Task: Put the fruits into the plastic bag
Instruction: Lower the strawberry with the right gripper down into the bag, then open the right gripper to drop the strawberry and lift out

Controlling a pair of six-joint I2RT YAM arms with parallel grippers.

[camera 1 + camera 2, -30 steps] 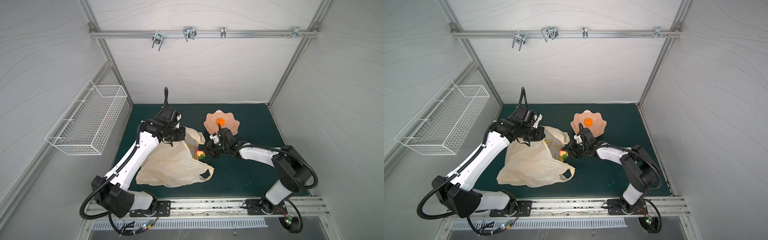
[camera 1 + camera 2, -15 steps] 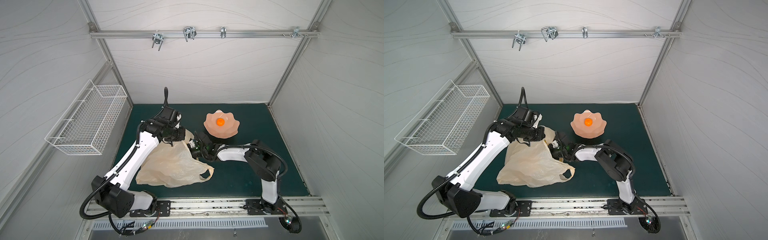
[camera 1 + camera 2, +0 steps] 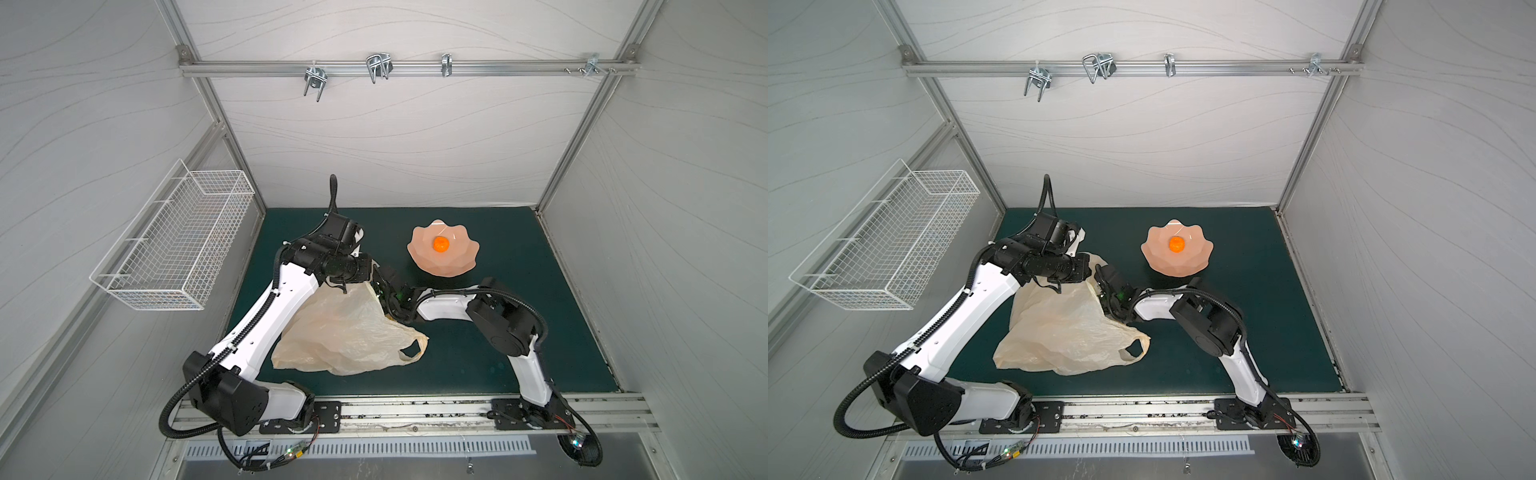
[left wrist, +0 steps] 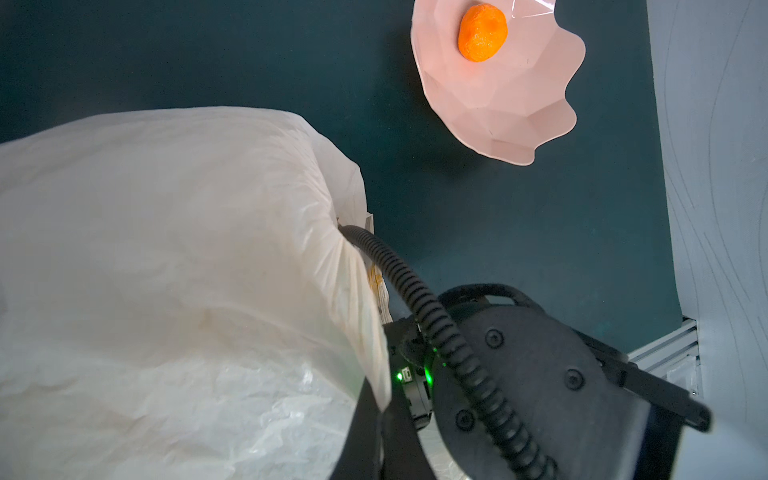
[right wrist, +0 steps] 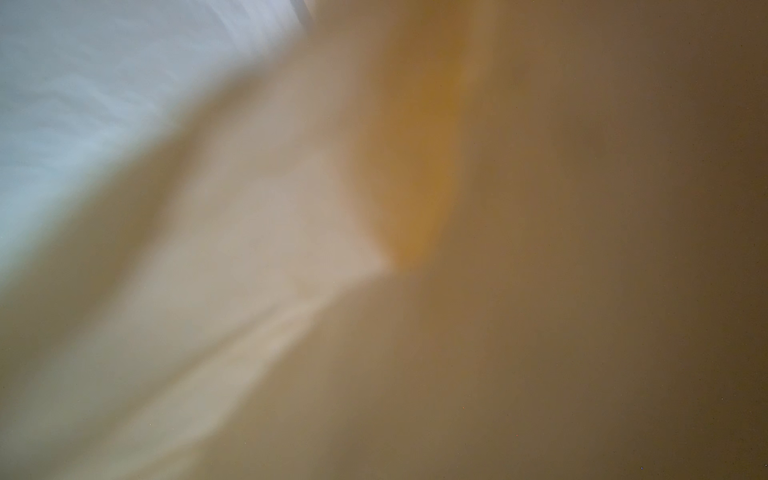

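The cream plastic bag (image 3: 345, 332) (image 3: 1067, 328) lies crumpled on the green mat. Its upper edge is lifted by my left gripper (image 4: 380, 419), which is shut on the bag's rim. My right arm's wrist (image 3: 399, 297) (image 3: 1119, 297) sits at the bag's mouth, and its fingers are hidden inside the plastic. The right wrist view shows blurred beige bag film (image 5: 291, 249) with a yellow-orange patch and a pale area at the top left. One orange fruit (image 3: 441, 244) (image 3: 1176, 244) (image 4: 482, 32) rests in the pink scalloped bowl (image 3: 455, 268) (image 4: 511, 120). No other fruits show.
A white wire basket (image 3: 178, 245) hangs on the left wall. Metal hooks (image 3: 378, 70) hang from the rail at the back. The bowl stands just behind the right forearm. Bare green mat (image 3: 519, 232) lies right of the bowl.
My right gripper, holding a small red and green fruit a second ago, has moved left into the bag's mouth and out of sight. The left arm has stayed put.
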